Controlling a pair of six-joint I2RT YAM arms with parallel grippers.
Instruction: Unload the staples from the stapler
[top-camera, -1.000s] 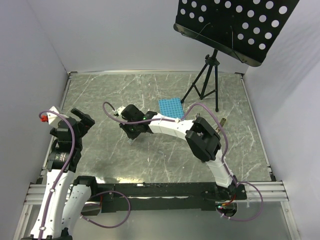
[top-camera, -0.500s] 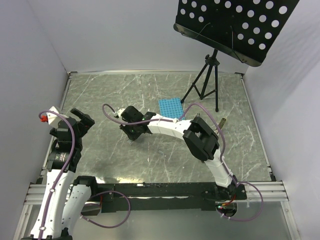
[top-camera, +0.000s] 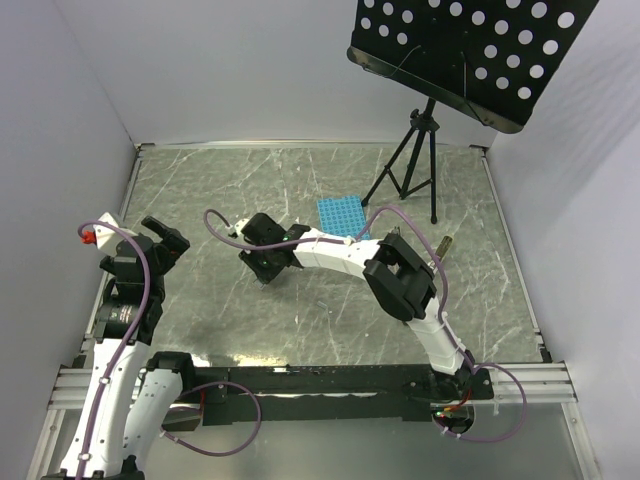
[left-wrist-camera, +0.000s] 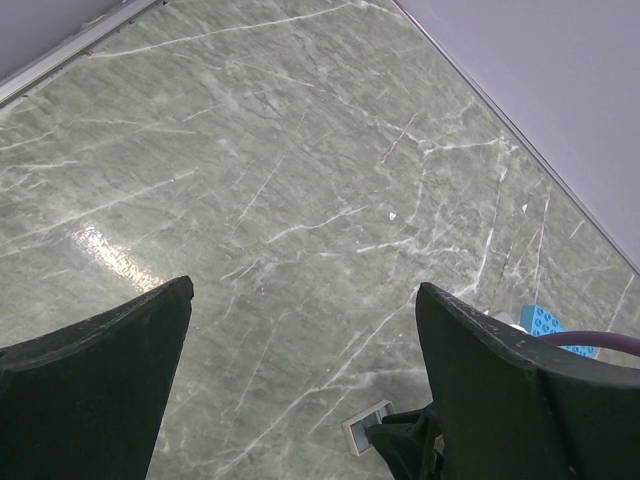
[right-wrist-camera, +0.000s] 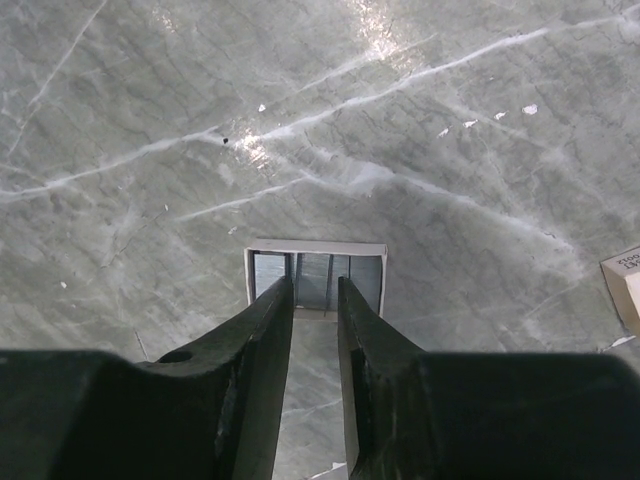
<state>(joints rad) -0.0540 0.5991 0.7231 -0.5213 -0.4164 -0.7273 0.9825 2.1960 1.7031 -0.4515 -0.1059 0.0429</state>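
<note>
The stapler seems to lie on the table at the right, partly behind the right arm. A small white-rimmed tray (right-wrist-camera: 315, 275) lies flat on the marble table, and the silvery strips in it look like staples. My right gripper (right-wrist-camera: 315, 285) points down at the tray's near edge, with a narrow gap between its fingers and nothing in that gap. From above, the right gripper (top-camera: 263, 274) sits mid-table. The left wrist view shows the same tray (left-wrist-camera: 362, 424) beside a right fingertip. My left gripper (left-wrist-camera: 305, 290) hangs wide open and holds nothing, over bare table at the left (top-camera: 160, 240).
A blue rack (top-camera: 338, 213) lies behind the right forearm and also shows as the blue rack (left-wrist-camera: 548, 322) in the left wrist view. A tripod music stand (top-camera: 415, 165) rises at the back right. A tan box (right-wrist-camera: 625, 285) sits right of the tray. Walls close in on three sides.
The right arm's elbow has drifted slightly left and back while its gripper stays over the same spot. The left arm has not moved.
</note>
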